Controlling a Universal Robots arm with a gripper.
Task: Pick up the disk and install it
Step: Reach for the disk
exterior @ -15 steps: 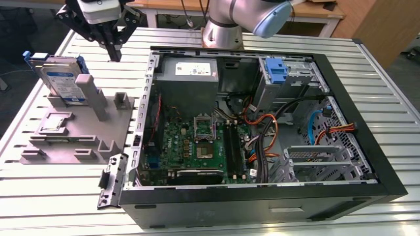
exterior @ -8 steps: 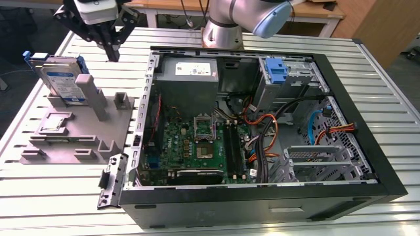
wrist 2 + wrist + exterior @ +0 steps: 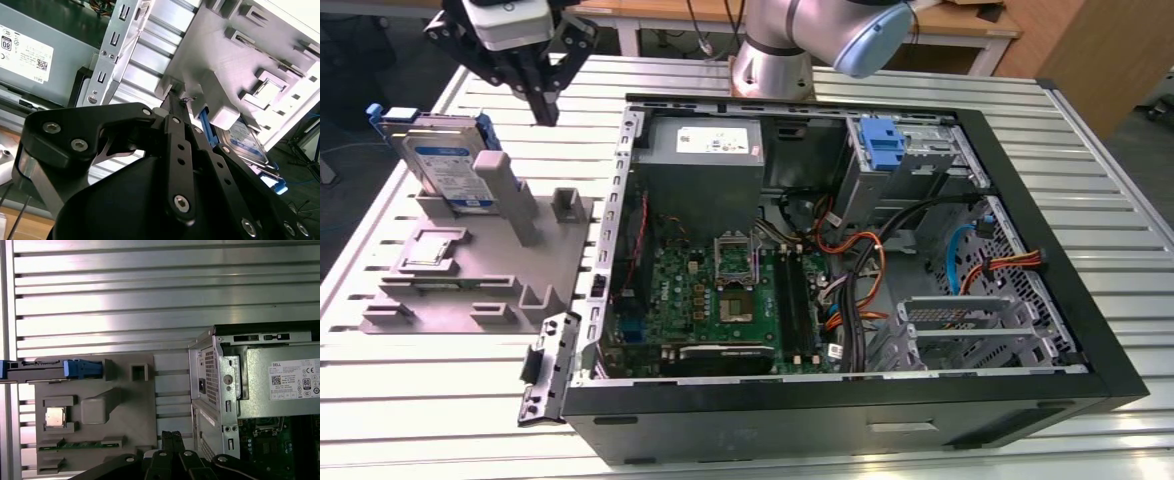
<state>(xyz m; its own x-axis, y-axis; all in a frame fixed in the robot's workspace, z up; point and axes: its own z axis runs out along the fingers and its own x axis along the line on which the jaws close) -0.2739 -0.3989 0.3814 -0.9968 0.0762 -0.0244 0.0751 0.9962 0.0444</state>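
fingers (image 3: pixel 544 100): clenched tip to tip, nothing held. Both wrist views show the same, with the tips (image 3: pixel 167 441) pressed together.
fingers, pose: hanging in the air above the surface (image 3: pixel 427 400), tips pointing down, touching nothing.
disk (image 3: pixel 444 165): standing on edge in a grey holder (image 3: pixel 467 290), lower than the fingertips and on the exterior view's left of them. Near, but with a clear gap and no contact.
disk, detail: white and blue label faces the exterior camera, blue bracket (image 3: pixel 487 127) around the edges. The first wrist view sees it edge-on (image 3: pixel 42 373). In the second wrist view the label (image 3: pixel 247 140) shows just past the fingertips.
holder: lies flat on the surface, beside and below the fingers. Apart from the disk, its pockets also carry a silver-topped chip (image 3: pixel 54 417) and a green memory stick (image 3: pixel 80 444).
case (image 3: pixel 854 410): open computer case lying on its side, on the other side of the fingers from the disk, towards the exterior view's right.
power supply (image 3: pixel 700 150): the part of the case closest to the fingers.
motherboard (image 3: pixel 720 290): exposed inside the case, further from the fingers than the power supply.
blue latch (image 3: pixel 881 140): upright on a metal cage inside the case, well apart from the fingers.
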